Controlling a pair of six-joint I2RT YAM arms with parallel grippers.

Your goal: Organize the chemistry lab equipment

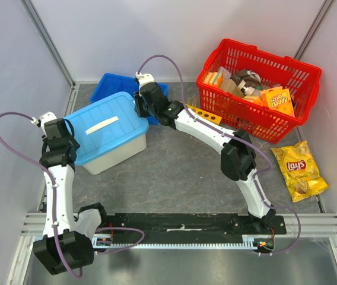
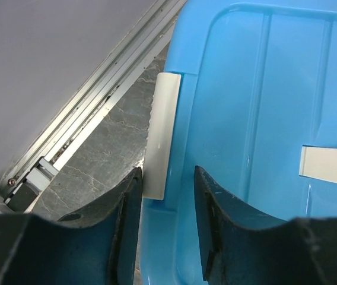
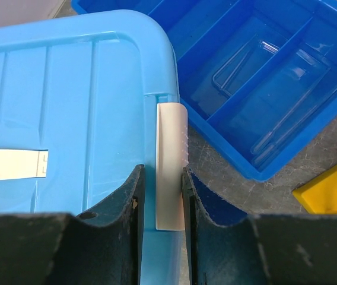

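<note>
A clear bin with a light-blue lid [image 1: 106,127] stands left of centre. My left gripper [image 1: 67,129] is at its left end. In the left wrist view its jaws [image 2: 167,172] stand apart astride the lid rim and the white latch [image 2: 161,136]. My right gripper [image 1: 140,110] is at the bin's right end. Its jaws [image 3: 161,171] are closed narrowly on the right white latch [image 3: 171,166]. Thin clear tubes [image 3: 287,127] lie in a dark-blue divided tray [image 3: 239,163]. The yellow test-tube rack [image 1: 203,114] lies partly under my right arm. The small bag and the rubber band are not in view.
The dark-blue tray [image 1: 106,86] sits behind the bin. A red basket [image 1: 302,74] of sponge packs and boxes stands at the back right. A yellow chip bag [image 1: 299,171] lies on the right. Grey walls close in both sides.
</note>
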